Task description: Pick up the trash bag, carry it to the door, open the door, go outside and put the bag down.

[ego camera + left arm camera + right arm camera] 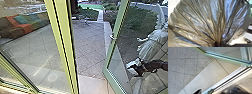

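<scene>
1. On the left, the left gripper (217, 44) looks closed around the neck of the trash bag (209, 23); the shiny folds all bunch in at that spot, so I judge the bag is in its grip. The coloured seats (18, 23) sit behind the glass, past the yellow-green post (60, 30).
2. In the middle, the way out to the paved yard (88, 45) is open; the step in hand looks like going outside with the bag, with the putting down not yet done.
3. On the right, the glass door (110, 53) stands open; the right gripper (206, 90) looks let go, its two tips apart with nothing between them, near the door sill (228, 79).
4. The next move needs the robot to go straight through the gap; the bag must not rub on the post (thin bags rip easily), and the right arm must not bump the door.
5. Hard to see, left to right: the bag's bottom is cut off, and I can't tell if it hangs free; the bag's neck is dark; the pale shape (150, 45) in the door glass may be a reflection, but I can't be sure.
</scene>
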`<state>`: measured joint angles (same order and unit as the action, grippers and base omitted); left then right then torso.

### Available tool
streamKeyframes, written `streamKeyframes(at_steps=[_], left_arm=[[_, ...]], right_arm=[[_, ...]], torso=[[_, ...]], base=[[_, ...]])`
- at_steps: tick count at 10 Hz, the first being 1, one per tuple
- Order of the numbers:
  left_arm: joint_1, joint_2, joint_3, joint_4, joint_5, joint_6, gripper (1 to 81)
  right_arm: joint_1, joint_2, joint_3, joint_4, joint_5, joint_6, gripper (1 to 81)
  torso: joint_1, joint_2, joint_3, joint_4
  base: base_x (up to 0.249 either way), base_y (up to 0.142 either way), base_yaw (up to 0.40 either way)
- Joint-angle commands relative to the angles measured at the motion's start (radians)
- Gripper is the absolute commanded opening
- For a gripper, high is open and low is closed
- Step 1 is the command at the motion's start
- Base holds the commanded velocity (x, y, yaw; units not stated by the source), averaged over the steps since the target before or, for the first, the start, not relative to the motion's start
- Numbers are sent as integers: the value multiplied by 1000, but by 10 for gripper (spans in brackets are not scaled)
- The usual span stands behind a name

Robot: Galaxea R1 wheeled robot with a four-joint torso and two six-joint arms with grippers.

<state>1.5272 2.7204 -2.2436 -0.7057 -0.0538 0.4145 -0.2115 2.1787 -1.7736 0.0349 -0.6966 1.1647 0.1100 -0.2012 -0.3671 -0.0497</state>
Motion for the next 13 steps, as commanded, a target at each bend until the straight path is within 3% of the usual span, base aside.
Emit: streamKeyframes(at_steps=[1,4,8,9,13], left_arm=[[-2,-14,21,-1,97,-2,10],[-5,-14,22,-1,97,-2,10],[-9,-14,22,0,97,1,10],[-9,-14,22,0,97,1,10],[-17,-16,30,0,97,3,10]], right_arm=[[27,3,50,0,-12,0,811],[-150,74,60,-38,55,-23,811],[-332,160,56,-181,80,-33,811],[-381,178,56,-222,97,-37,811],[-631,242,18,-358,195,-101,811]], torso=[[0,0,68,0],[0,0,151,0],[-1,-1,221,0],[-1,-1,199,0],[-3,-2,209,0]], base=[[0,0,0],[0,0,0],[0,0,0],[0,0,0],[0,0,0]])
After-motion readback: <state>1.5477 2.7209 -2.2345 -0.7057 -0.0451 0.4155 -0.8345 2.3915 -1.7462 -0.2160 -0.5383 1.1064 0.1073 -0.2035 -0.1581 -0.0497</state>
